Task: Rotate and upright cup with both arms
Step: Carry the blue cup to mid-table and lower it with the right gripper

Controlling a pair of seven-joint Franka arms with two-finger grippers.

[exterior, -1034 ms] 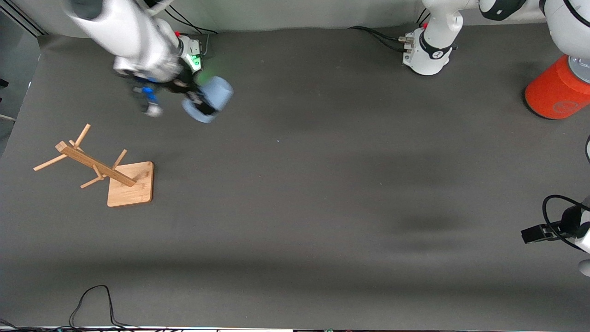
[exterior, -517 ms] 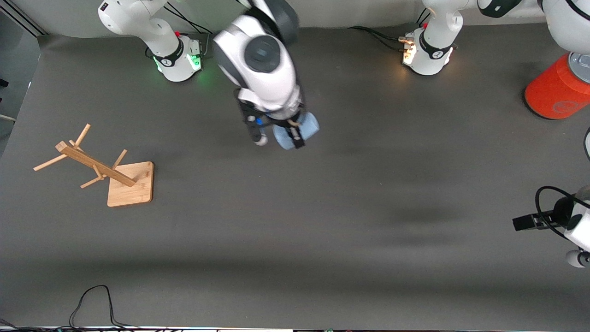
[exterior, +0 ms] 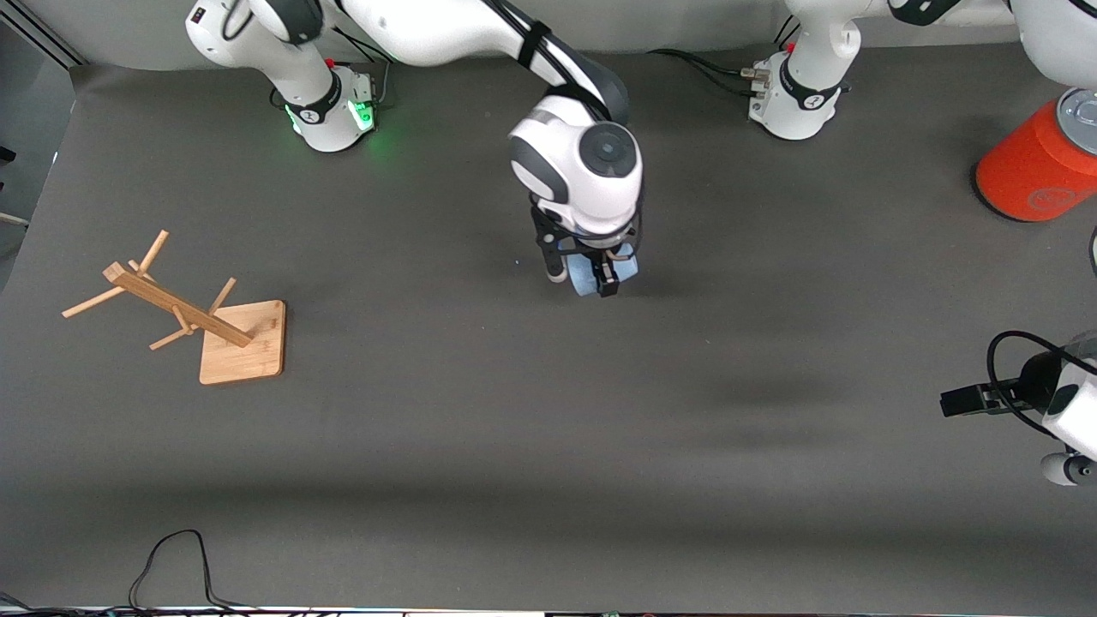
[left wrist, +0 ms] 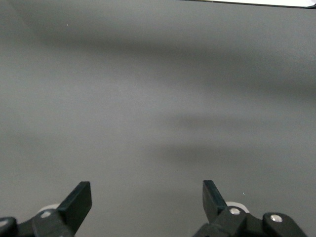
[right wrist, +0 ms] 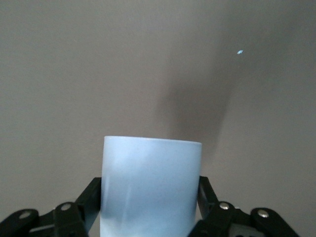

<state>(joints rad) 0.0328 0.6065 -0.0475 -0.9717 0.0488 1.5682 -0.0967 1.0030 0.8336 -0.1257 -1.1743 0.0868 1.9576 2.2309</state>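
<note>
Table [exterior: 548, 446]: dark grey mat, fills nearly the whole front view; its edge toward the front camera carries a loose black cable [exterior: 171, 561] near the right arm's end.

Right arm [exterior: 446, 34]: reaches from its green-lit base out over the middle of the table. Its wrist housing covers most of what hangs below it.

Left arm [exterior: 1063, 403]: cut off at the frame edge at its own end of the table; its base, upper links, wrist and black gripper fingers show. It waits there.

Orange can [exterior: 1033, 167]: grey lid, partly cropped by the frame edge, standing near the left arm's base.

Wooden rack [exterior: 184, 313]: square base, slanted post with pegs, toward the right arm's end, well apart from everything else.

Right gripper [exterior: 593, 276]: over mid-table, fingers clamped on opposite sides of the cup [right wrist: 150, 185]. From the front only a sliver of pale blue shows under the wrist. In the right wrist view the cup fills the space between the fingers, one flat end pointing away from the camera; which end it is cannot be told.

Left gripper [left wrist: 147, 198]: fingers spread wide, nothing between them, bare mat beneath.

Wide open mat lies between the held cup and the left arm.
</note>
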